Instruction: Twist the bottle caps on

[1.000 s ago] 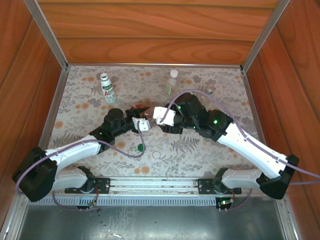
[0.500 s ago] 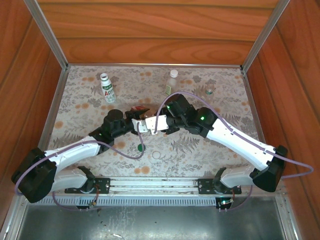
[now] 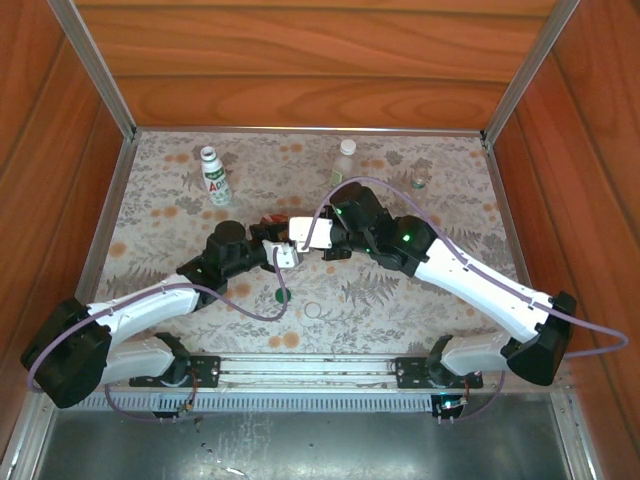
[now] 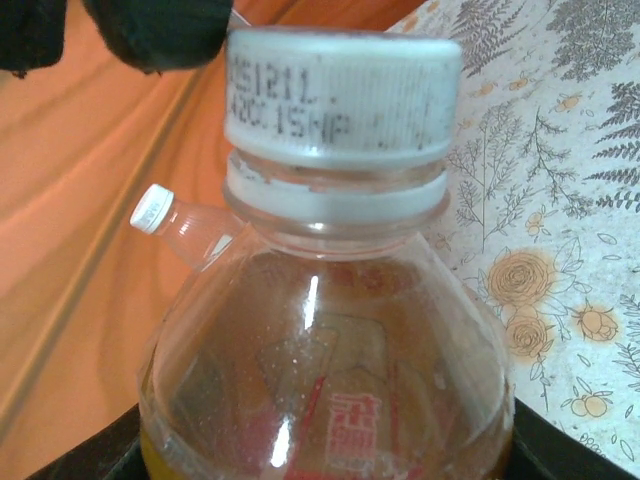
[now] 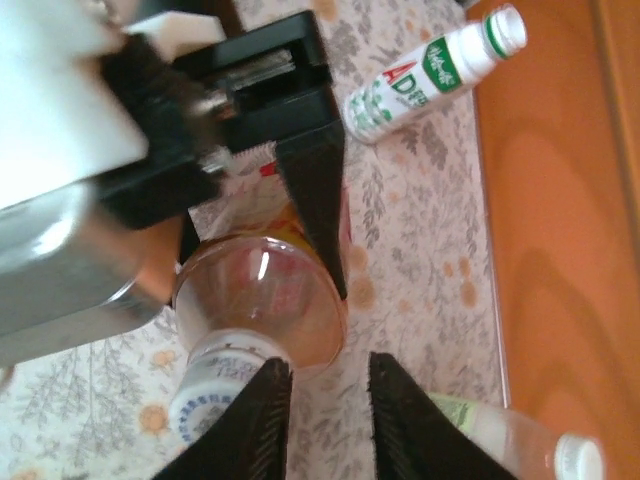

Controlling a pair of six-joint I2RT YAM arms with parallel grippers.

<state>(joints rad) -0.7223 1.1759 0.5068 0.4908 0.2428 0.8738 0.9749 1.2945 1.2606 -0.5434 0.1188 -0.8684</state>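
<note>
The middle of the table (image 3: 150,215) is blocked: the left gripper (image 3: 272,233) and right gripper (image 5: 322,375) crowd the amber bottle (image 4: 330,380) there. Along the far edge, the white bottle (image 3: 214,175), clear bottle (image 3: 343,163) and short bottle (image 3: 419,181) stand well apart, leaving you gaps. A green cap (image 3: 282,295) and a clear cap (image 3: 313,310) lie in the near strip.

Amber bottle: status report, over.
Left gripper shut on amber bottle, white cap on its neck. Right gripper beside the cap, slightly open, nothing between its fingers. Nothing in the way.
</note>
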